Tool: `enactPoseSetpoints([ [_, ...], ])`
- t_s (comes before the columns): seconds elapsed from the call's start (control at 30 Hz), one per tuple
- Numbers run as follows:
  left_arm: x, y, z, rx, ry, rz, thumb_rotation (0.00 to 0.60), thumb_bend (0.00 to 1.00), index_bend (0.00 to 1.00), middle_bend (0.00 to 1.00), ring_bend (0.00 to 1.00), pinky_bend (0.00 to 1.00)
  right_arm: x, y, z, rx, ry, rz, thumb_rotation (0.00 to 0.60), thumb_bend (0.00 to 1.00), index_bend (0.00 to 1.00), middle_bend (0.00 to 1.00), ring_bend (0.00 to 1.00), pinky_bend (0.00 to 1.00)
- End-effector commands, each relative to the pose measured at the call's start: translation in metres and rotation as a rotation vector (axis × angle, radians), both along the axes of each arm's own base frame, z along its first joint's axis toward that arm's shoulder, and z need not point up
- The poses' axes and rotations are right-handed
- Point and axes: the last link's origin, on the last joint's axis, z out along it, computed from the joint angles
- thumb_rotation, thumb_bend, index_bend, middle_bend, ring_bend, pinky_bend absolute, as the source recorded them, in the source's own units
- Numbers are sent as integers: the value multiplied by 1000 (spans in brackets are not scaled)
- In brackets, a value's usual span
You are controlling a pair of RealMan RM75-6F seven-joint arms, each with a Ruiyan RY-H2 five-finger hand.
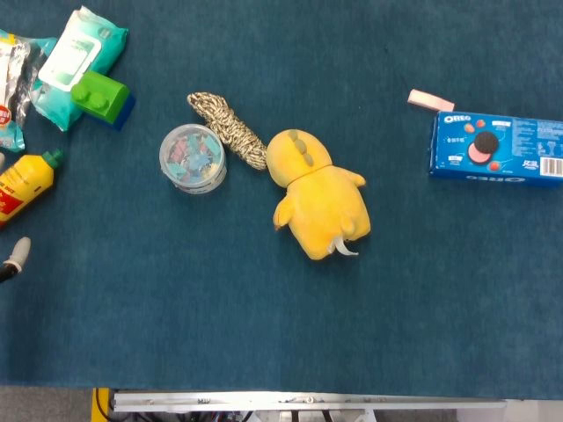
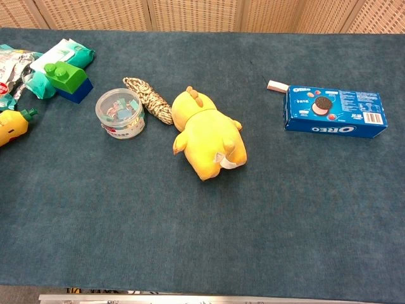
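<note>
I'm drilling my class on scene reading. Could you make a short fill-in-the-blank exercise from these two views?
1. The plush toy is coloured ____.
2. The rope lies between the plush toy and the clear ____ of clips.
3. The pink eraser lies beside the blue box labelled ____.
4. A green brick sits on a ____ one.

Missing words: yellow; tub; Oreo; blue

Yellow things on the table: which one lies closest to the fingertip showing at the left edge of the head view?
The yellow bottle with the green cap, at the table's left edge, just above that fingertip. The yellow plush toy lies mid-table, much farther away.
</note>
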Motion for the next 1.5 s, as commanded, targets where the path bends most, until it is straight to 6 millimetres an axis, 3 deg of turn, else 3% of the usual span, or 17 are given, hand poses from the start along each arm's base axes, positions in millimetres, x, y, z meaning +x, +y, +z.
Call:
enactPoseSetpoints([
  [0.03,-1,0,0,-2,2,2,600,261,0,0,0,48,0,0,0,1,-1,1,600,0,0,121,0,113],
  [0.93,0,-1,-1,-10,2,0,600,260,0,0,0,48,9,-4,-5,45,-4,53,600,0,0,121,0,113],
  [1.23,1,-3,-1,-10,1,-1,600,261,0,0,0,48,53,-29,-34,222,-4,223,600,0,0,121,0,113],
  [1.5,1,-5,0,0,2,6,600,260,0,0,0,48,104,-53,-82,427,29,400,600,0,0,121,0,113],
])
